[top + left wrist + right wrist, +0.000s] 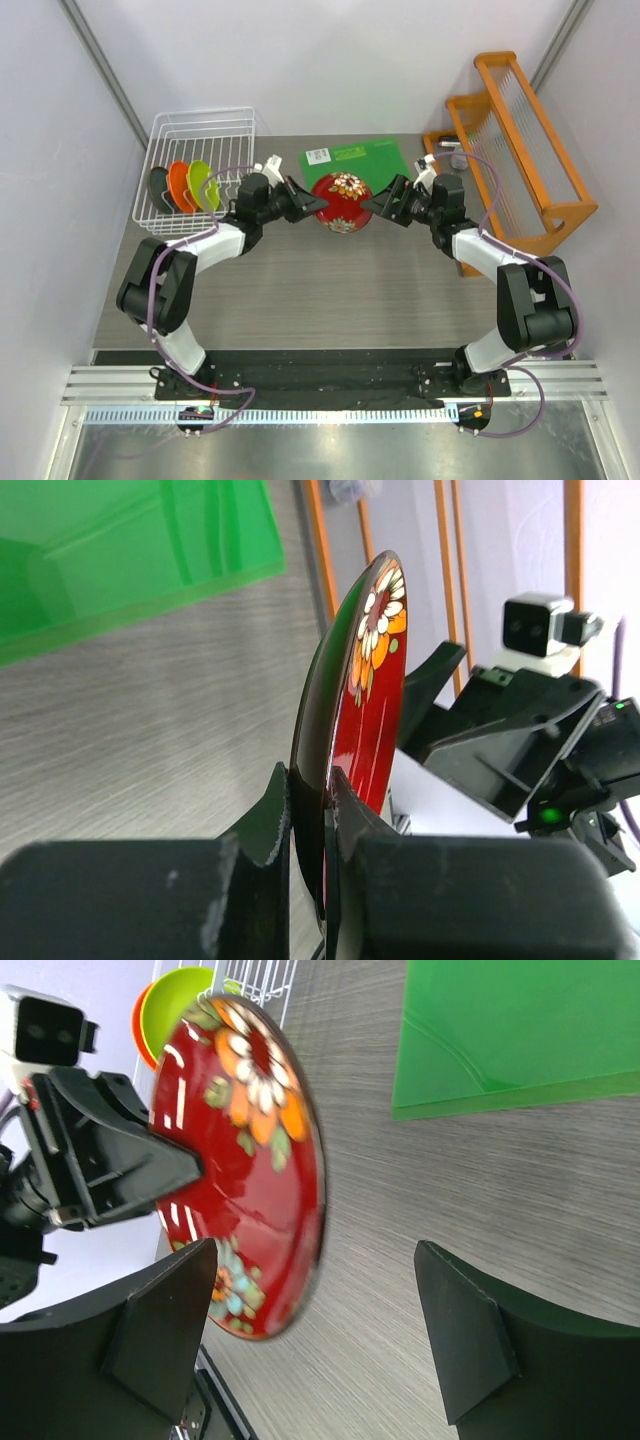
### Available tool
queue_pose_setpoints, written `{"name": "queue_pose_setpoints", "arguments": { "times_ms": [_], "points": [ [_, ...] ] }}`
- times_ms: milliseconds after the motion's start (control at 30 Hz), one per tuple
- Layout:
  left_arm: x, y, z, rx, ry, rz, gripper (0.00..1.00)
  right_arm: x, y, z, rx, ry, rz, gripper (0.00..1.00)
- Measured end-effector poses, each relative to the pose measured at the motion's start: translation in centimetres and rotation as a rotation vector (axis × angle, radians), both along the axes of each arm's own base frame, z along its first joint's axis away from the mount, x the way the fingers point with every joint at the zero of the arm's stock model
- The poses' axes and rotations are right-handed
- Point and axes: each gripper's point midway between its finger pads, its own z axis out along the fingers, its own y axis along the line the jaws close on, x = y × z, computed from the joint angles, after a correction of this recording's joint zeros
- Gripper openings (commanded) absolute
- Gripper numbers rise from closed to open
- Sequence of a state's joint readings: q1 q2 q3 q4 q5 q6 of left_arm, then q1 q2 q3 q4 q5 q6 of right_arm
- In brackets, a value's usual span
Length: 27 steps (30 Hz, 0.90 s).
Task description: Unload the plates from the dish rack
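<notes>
The red floral plate [342, 201] hangs above the table middle, held by its left rim in my left gripper [311, 202], which is shut on it; in the left wrist view the plate [365, 695] stands edge-on between the fingers. My right gripper [378, 206] is open at the plate's right rim; in the right wrist view the plate [245, 1150] sits between its spread fingers [165, 1335], apart from them. The white wire dish rack [190, 172] at back left holds the lime green [204, 185], orange [181, 186] and dark grey-blue [160, 187] plates upright.
A flat green mat [358, 160] lies behind the red plate. An orange wooden rack with clear slats [520, 140] stands at the back right. Grey walls close in on both sides.
</notes>
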<state>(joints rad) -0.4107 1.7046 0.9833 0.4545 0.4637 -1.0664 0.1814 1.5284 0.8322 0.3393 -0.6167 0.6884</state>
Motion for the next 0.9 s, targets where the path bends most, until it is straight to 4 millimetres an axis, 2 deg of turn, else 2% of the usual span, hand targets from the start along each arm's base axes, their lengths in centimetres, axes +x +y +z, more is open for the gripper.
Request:
{"name": "queue_pose_setpoints", "arguments": {
  "times_ms": [100,200,367,400,433,533,600,667,700,767,900],
  "points": [
    [-0.5,-0.7,-0.6,0.004,0.009,-0.018,0.0,0.1,0.1,0.2,0.007,-0.011,0.005,0.79],
    [-0.9,-1.3,-1.2,0.012,0.019,-0.026,0.0,0.2,0.3,-0.1,0.014,-0.009,0.015,0.7],
    [-1.5,-2.3,-1.7,0.019,0.028,-0.045,0.0,0.3,0.8,-1.8,0.035,0.042,0.037,0.32],
    [-1.7,-2.5,-1.8,0.02,0.029,-0.049,0.0,0.3,0.9,-2.1,0.04,0.049,0.044,0.11],
    [-1.7,-2.6,-1.8,0.021,0.029,-0.052,0.0,0.3,1.0,-2.2,0.045,0.054,0.049,0.02],
    [-1.4,-2.4,-2.1,0.01,0.039,-0.045,0.0,0.1,1.0,-1.6,0.106,0.08,0.065,0.01],
    [-1.4,-2.5,-1.9,0.002,0.038,-0.047,0.16,0.1,0.9,-1.4,0.119,0.081,0.064,0.01],
    [-1.4,-2.5,-2.0,0.01,0.038,-0.049,0.46,0.0,0.8,-1.5,0.113,0.086,0.057,0.01],
    [-1.4,-2.4,-2.3,0.026,0.036,-0.045,0.51,-0.1,0.8,-1.6,0.107,0.091,0.054,0.01],
    [-1.6,-2.3,-3.2,0.076,0.038,-0.045,0.7,0.0,0.2,-1.8,0.052,0.075,0.02,0.01],
    [-1.1,-0.8,-4.0,0.219,0.007,0.01,0.8,-0.3,-2.1,-2.6,-0.053,0.094,-0.061,0.01]
  ]
}}
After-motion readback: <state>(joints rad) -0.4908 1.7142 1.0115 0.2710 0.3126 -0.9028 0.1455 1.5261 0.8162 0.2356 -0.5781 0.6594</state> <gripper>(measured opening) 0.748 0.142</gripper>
